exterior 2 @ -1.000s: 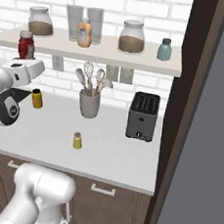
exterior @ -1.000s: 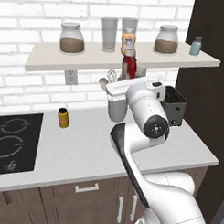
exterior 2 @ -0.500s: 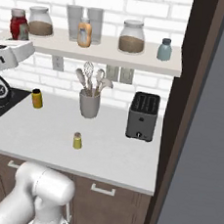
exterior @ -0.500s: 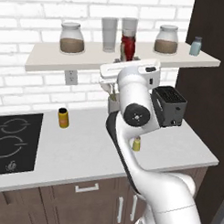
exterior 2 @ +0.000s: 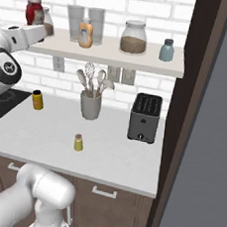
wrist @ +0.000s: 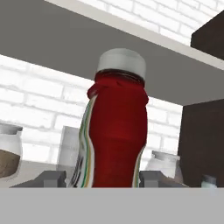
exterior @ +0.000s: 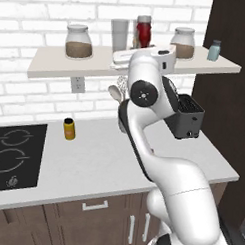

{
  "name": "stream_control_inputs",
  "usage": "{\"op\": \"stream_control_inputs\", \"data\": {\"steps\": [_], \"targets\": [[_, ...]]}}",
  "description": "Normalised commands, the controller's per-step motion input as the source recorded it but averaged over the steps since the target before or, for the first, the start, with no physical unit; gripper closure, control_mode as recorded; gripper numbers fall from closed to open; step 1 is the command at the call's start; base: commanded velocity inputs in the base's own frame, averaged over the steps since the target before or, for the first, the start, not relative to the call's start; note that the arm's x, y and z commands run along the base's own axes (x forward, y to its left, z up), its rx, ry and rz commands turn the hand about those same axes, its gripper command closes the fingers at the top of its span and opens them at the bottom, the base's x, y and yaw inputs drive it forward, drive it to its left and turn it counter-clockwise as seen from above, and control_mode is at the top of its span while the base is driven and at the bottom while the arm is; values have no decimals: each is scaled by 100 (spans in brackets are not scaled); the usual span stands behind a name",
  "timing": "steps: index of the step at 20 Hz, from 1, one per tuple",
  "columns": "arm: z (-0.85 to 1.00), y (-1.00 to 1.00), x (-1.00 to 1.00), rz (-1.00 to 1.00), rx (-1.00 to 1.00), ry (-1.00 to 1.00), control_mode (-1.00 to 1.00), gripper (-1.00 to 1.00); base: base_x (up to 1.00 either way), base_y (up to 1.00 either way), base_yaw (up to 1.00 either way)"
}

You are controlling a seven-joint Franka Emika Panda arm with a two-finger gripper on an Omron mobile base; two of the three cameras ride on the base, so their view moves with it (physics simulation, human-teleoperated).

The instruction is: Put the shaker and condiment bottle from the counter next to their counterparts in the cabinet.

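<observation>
The red bottle [exterior: 143, 31] has gone up. A second ago it hung in front of the shelf's [exterior: 56, 67] edge, near the middle of the left base view; now it stands above the shelf top, upper middle of that frame, beside the tall glass [exterior: 119, 35]. In the right base view it climbed from middle left to the upper left corner. The claw [wrist: 99, 178] clamping it rose too, and the arm's elbow swung upright.
</observation>
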Motion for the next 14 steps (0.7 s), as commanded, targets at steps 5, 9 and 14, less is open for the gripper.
{"op": "stream_control_inputs", "data": {"steps": [5, 9, 14], "targets": [[0, -3, 24, -23, 0, 8, -100, 100, 0, 0, 0], [-2, 0, 1, -1, -3, 0, -100, 100, 0, 0, 0], [-16, -17, 8, 0, -8, -10, -100, 100, 0, 0, 0]]}}
